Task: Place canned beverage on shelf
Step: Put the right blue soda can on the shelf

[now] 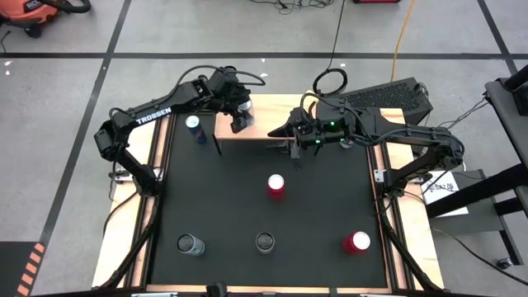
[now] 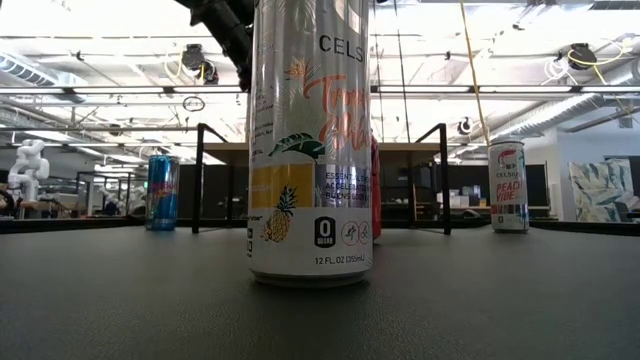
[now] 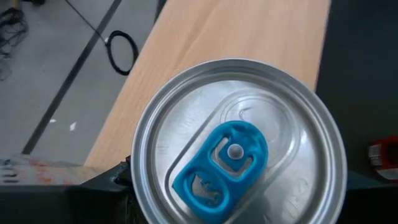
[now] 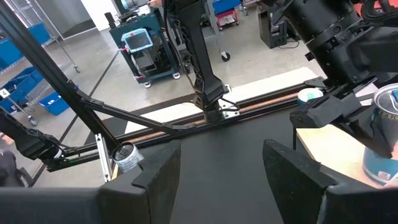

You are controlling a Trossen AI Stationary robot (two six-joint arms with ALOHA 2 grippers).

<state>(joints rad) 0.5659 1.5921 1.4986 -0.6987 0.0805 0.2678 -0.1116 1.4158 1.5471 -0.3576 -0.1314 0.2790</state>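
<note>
- Can (image 3: 233, 155) with a blue tab sits in my left gripper (image 1: 241, 118), over the left end of the shelf (image 1: 272, 122).
- Shelf is a small light-wood board at the far side of the black mat (image 1: 247, 198) on the desk (image 1: 417, 239).
- I cannot tell if the can's bottom touches the wood yet.
- My left gripper is closed on the can's sides, only partly open because the can fills it.
- To do this step well, I think I should keep the can straight up, set it flat on the wood away from the edge, and let go only when it stands by itself.
- My right gripper (image 4: 221, 165) is open and holds nothing. It waits high by the shelf's right end.
- A blue can (image 1: 195, 128) stands on the mat just left of the shelf.
- A red can (image 1: 275, 186) stands in the middle of the mat.
- Three more cans stand along the near side: a grey can (image 1: 190, 244), a silver can (image 1: 265, 242) and another red one (image 1: 356, 242).
</note>
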